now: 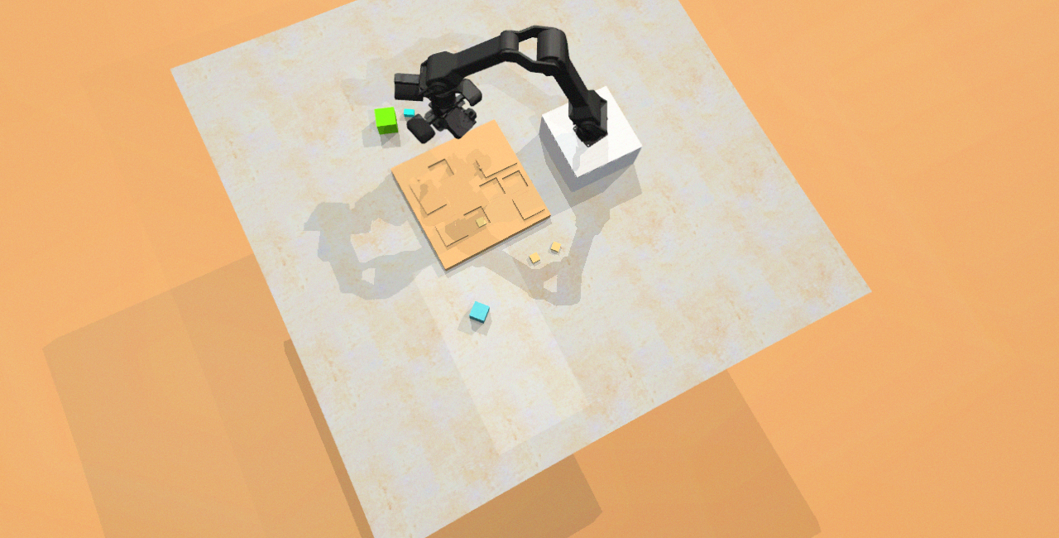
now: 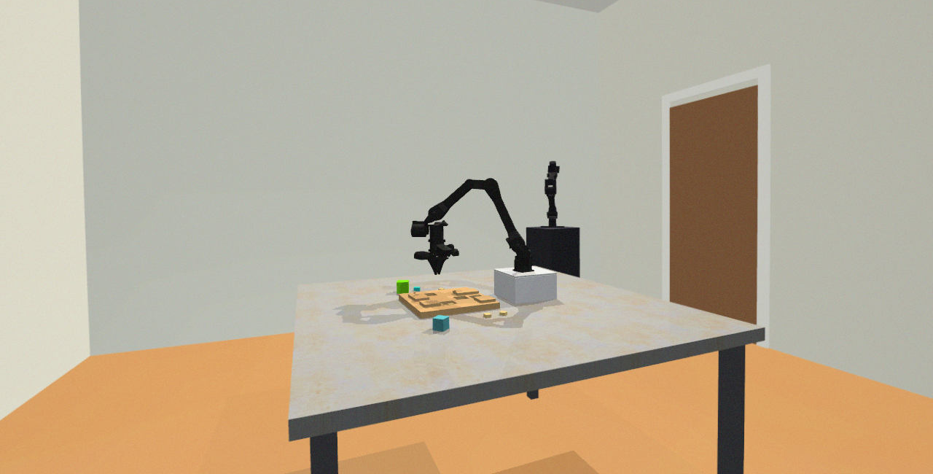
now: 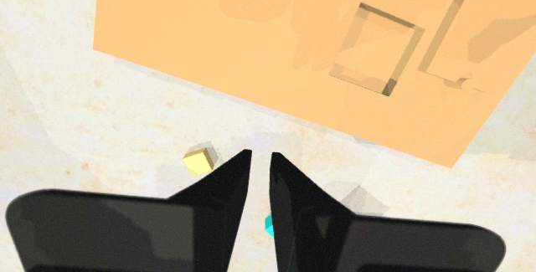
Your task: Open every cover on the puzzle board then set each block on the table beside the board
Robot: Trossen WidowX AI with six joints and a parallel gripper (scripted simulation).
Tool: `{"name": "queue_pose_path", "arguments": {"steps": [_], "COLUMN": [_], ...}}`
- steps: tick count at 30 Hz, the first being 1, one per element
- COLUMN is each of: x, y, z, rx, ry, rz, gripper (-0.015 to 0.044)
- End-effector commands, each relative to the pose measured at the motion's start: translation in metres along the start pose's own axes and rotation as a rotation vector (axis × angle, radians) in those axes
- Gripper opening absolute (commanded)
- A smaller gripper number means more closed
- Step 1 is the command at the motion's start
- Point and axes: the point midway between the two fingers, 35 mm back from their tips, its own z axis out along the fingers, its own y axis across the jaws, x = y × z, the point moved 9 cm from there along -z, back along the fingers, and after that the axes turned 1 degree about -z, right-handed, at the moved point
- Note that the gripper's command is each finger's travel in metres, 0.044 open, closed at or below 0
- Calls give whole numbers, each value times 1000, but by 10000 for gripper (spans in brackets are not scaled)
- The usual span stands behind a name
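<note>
So the jaws [image 1: 440, 128] [image 2: 437, 273] are held up over the bench [image 1: 666, 275] [image 2: 587, 340] [image 3: 105, 117], just off one edge of the board, pretty much together, with a thin gap and nothing gripped. In the wrist view a yellow block [image 2: 441, 288] [image 3: 198, 161] is seen on the bench below, near the board, and a small cyan block [image 1: 409, 112] [image 2: 416, 289] [image 3: 269, 225] is half hidden by one finger. That cyan one is found just beside a green cube [image 1: 385, 119] [image 2: 402, 286].

Next out, the puzzle board [image 1: 485, 136] [image 2: 450, 309] [image 3: 167, 33] is laid flat, with raised covers and open wells. One pale yellow block [image 1: 481, 223] can be spotted in a well. Whether every cover is fully open can't be told.

Past the far side from the jaws, two tiny yellow blocks [image 1: 544, 252] are parked near the board, and a bigger cyan cube [image 1: 480, 311] [image 2: 441, 323] is set farther off. The arm is mounted on a white box [image 1: 618, 116] [image 2: 525, 286].
</note>
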Motion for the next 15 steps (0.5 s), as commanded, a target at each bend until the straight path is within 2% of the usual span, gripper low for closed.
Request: {"name": "queue_pose_path", "arguments": {"steps": [1, 11, 15], "x": [-13, -59, -76], "y": [-9, -40, -50], "z": [0, 0, 0], "rx": [-6, 0, 1], "ry": [0, -4, -7], "rz": [108, 535, 847], "gripper": [0, 0, 0]}}
